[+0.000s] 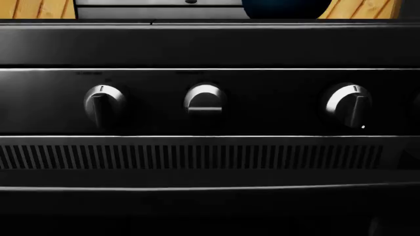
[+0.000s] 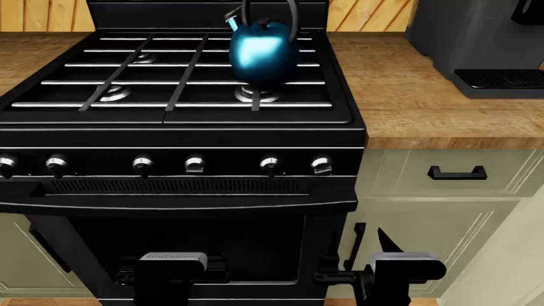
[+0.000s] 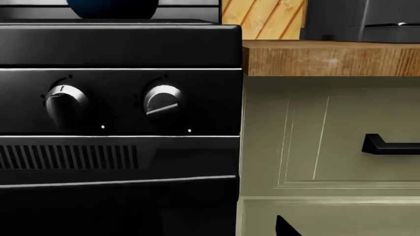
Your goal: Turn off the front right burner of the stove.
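Front right burner (image 2: 256,95) under blue kettle (image 2: 264,52), near stove (image 2: 183,121) front edge. Both tools low; open or closed, cannot tell. Risk: turning wrong knob; rightmost knob (image 2: 320,165) sits angled.

A glossy blue kettle (image 2: 264,54) is seen on the front right burner, a dark grey appliance (image 2: 480,44) is set on the wooden countertop (image 2: 408,95), above a black-handled drawer (image 2: 457,172).

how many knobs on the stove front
6, in one row across the stove control panel in the head view: far left knob, second, third, fourth, fifth, far right. The far left one is cut by the frame edge.
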You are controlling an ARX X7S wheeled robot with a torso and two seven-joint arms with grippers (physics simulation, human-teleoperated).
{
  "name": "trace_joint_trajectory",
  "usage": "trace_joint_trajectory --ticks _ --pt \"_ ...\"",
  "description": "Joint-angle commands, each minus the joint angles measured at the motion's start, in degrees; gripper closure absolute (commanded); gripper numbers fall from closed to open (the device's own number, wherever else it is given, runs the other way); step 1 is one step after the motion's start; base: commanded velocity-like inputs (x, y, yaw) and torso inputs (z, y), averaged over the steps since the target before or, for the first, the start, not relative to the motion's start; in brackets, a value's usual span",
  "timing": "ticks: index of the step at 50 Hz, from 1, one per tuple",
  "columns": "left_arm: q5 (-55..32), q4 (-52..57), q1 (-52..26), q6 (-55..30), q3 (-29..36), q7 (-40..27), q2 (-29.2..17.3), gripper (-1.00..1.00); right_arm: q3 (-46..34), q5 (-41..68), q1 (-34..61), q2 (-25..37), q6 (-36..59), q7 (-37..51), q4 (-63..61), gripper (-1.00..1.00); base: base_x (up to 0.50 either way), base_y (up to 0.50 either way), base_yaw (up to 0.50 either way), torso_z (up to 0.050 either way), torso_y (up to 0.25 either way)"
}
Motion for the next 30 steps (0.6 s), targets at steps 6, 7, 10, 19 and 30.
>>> trace_joint_trajectory --ticks 6,7,10,19,30 --pt "-1.9 -1.0 -0.4 -0.5 2.6 -2.1 -1.9 -1.0 -2.6 0.8 0.0 2.1 0.2 2.4 0.3 -1.0 0.0 0.0 0.0 0.0 0.0" --pt "-2.1 -1.0 -0.3 -0.5 2.8 -2.3 -2.0 -1.0 -2.8 0.9 0.1 2.2 0.2 2.5 0.4 -1.0 0.0 0.0 0.0 0.0 0.0" --pt "-2.6 -1.1 -0.5 -0.7 3.2 -2.8 -2.4 -1.0 -3.3 1.2 0.2 2.6 0.3 3.0 0.5 -1.0 0.0 0.0 0.0 0.0 0.0" --pt "-3.6 -1.4 -0.9 -1.1 4.4 -3.9 -3.2 -1.0 -4.4 1.9 0.3 3.5 0.3 4.0 0.6 -1.0 0.0 0.0 0.0 0.0 0.0" --pt "-4.5 -1.7 -1.1 -1.1 5.4 -5.0 -4.0 -1.0 -5.4 2.7 0.3 4.4 0.2 4.9 0.6 -1.0 0.0 0.0 0.0 0.0 0.0"
